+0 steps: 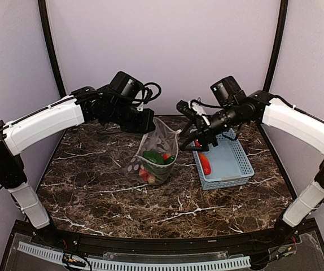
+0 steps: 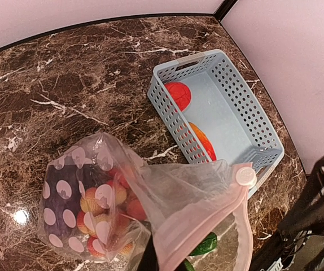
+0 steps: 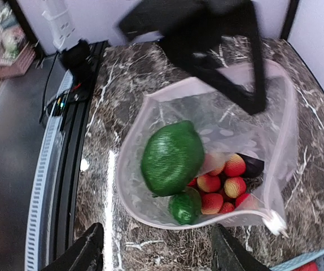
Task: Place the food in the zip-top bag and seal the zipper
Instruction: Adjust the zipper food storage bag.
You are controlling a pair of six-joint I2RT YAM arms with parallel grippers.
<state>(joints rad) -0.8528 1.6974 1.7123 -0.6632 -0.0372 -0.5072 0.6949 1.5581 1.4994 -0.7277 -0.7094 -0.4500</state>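
Zip-top bag (image 1: 161, 139), holding avocado-like piece (image 3: 172, 158), cucumber (image 3: 185, 208) and berries (image 3: 221, 183): hangs from left hand (image 1: 147, 121), pinched on its rim, so the mouth gapes beneath the empty, wide-spread right hand (image 3: 159, 249); tomato (image 2: 179, 95) and pepper (image 2: 204, 144) lie in basket (image 2: 252, 107) beside it.

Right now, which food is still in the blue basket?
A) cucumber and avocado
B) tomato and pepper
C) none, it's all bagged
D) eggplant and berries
B: the left wrist view shows the red tomato and the red-orange pepper lying in the basket, while the avocado, cucumber, berries and eggplant already sit inside the bag.
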